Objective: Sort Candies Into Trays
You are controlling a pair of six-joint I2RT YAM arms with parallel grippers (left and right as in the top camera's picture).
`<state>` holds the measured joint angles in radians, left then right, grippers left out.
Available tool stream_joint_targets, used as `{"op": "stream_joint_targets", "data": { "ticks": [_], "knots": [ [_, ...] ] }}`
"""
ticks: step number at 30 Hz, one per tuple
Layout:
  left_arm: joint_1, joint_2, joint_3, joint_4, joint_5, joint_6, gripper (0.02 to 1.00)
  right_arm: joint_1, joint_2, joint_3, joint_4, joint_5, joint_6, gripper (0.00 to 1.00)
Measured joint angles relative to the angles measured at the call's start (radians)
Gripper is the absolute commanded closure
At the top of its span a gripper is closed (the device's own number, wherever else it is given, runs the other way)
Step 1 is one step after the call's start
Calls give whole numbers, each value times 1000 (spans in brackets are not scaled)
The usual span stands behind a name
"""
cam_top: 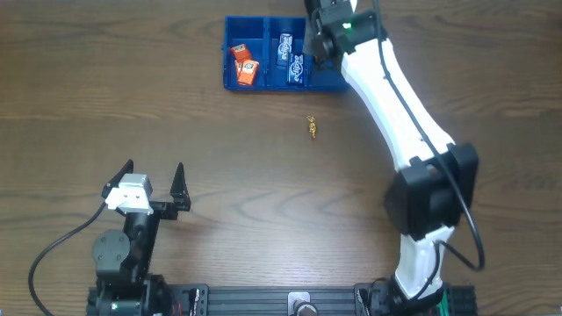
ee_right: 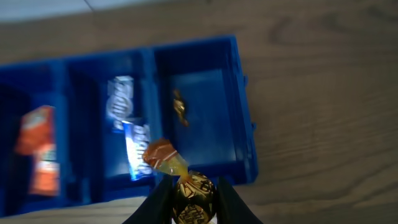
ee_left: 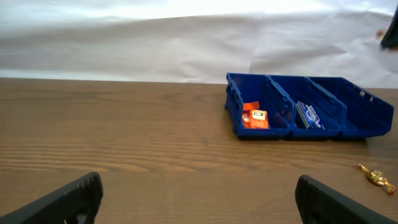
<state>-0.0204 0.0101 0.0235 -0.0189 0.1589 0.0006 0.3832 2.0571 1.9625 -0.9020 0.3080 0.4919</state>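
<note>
A blue three-compartment tray [cam_top: 230, 83] stands at the far middle of the table. Its left bin holds orange candies [cam_top: 245, 65], its middle bin blue-wrapped candies [cam_top: 291, 54]. My right gripper [ee_right: 194, 202] hovers above the tray's near edge, shut on a gold-wrapped candy [ee_right: 193, 193]. One gold candy [ee_right: 180, 107] lies in the right bin. Another gold candy [cam_top: 313, 127] lies on the table in front of the tray, also seen as the gold candy [ee_left: 376, 177] in the left wrist view. My left gripper [cam_top: 154, 180] rests open and empty at the near left.
The wooden table [cam_top: 132, 96] is bare to the left of the tray and across the middle. A white wall [ee_left: 124, 43] backs the table's far edge. The right arm [cam_top: 395, 96] slants across the right side.
</note>
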Motion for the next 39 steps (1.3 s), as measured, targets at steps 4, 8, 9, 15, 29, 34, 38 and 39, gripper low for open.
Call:
{"op": "stream_joint_targets", "data": {
  "ticks": [4,8,9,15,29,34,38,39],
  "knots": [
    [0,0,0,0,0,0,23,-9,66,0,3,0,-3,792],
    [0,0,0,0,0,0,23,-14,95,0,7,0,-6,792],
    [0,0,0,0,0,0,23,-14,97,0,8,0,-6,792],
    [0,0,0,0,0,0,23,-14,111,0,33,1,-7,790],
    [0,0,0,0,0,0,23,-22,162,0,47,3,-15,465],
    [0,0,0,0,0,0,23,-22,162,0,46,3,-19,349],
    [0,0,0,0,0,0,23,-22,162,0,46,3,-22,332],
    [0,0,0,0,0,0,25,-22,162,0,35,3,-22,329]
  ]
}}
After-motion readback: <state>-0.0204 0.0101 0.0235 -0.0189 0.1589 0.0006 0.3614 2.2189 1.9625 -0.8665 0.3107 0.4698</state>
